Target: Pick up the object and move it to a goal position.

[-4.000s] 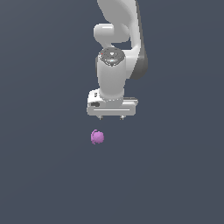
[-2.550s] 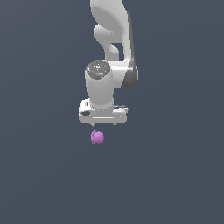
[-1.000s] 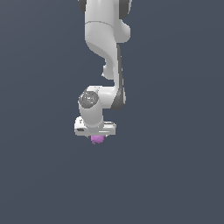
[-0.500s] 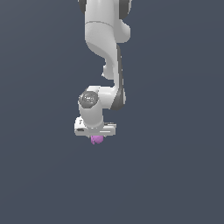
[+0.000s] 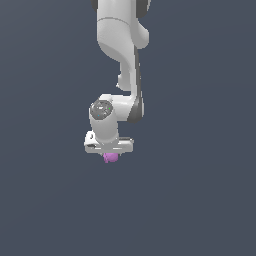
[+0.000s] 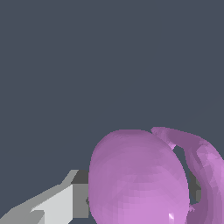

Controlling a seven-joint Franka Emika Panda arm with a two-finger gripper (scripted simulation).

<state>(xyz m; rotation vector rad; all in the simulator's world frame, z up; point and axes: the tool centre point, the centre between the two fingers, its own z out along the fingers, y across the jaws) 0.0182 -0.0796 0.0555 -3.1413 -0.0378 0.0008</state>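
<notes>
The object (image 5: 111, 158) is a small pink-purple lumpy blob, and only its lower part shows under my white gripper (image 5: 110, 153) in the exterior view. The gripper has come down over it, with the arm bent above. In the wrist view the object (image 6: 135, 175) fills the space between the jaws, with its side bump (image 6: 205, 166) curling off one side. One grey finger (image 6: 65, 201) presses its dark pad against the blob. The other finger is mostly hidden behind the blob. The gripper (image 6: 138, 194) looks shut on the object.
Only a plain dark grey floor (image 5: 200, 200) shows around the arm. No goal marker shows in either view.
Over four seconds the gripper moved toward the exterior view's left and came down onto the blob, covering most of it. In the last second the gripper and the blob have risen slightly together.
</notes>
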